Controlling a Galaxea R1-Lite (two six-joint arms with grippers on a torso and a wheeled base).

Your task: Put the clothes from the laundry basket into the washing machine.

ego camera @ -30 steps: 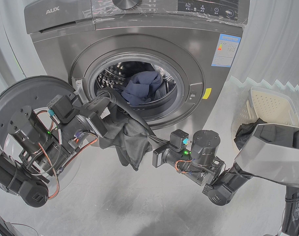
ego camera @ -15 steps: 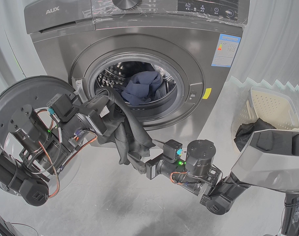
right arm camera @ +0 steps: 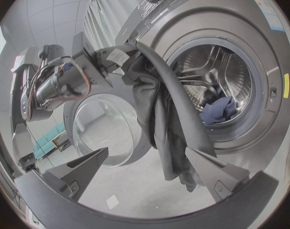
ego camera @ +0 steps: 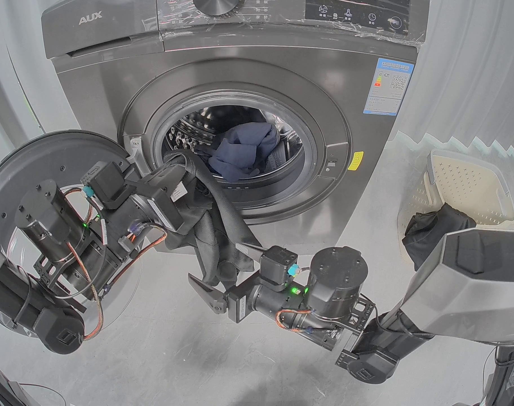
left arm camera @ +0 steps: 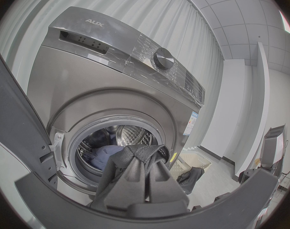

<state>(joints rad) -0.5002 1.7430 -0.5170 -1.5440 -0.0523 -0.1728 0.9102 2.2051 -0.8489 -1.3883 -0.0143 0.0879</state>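
A dark grey garment (ego camera: pixel 220 226) hangs in front of the washing machine (ego camera: pixel 324 85), its top bunched at the left rim of the open drum. My left gripper (ego camera: pixel 178 170) is shut on that top end; between its fingers the garment (left arm camera: pixel 141 151) is pinched. My right gripper (ego camera: pixel 215 288) is open at the garment's hanging lower part, well above the floor. In the right wrist view the garment (right arm camera: pixel 170 118) hangs in front of the spread right gripper (right arm camera: pixel 146 153). A blue garment (ego camera: pixel 243 148) lies inside the drum.
The round door (ego camera: pixel 48 159) stands open at the left, behind my left arm. A cream laundry basket (ego camera: pixel 471 181) with a dark cloth (ego camera: pixel 437 226) in it sits on the floor to the machine's right. Bare floor lies in front of the machine.
My right gripper has moved up a little and to the left, away from the garment's stretched strip, and now stands open. The garment's lower end has dropped and hangs slack. The left arm has hardly moved.
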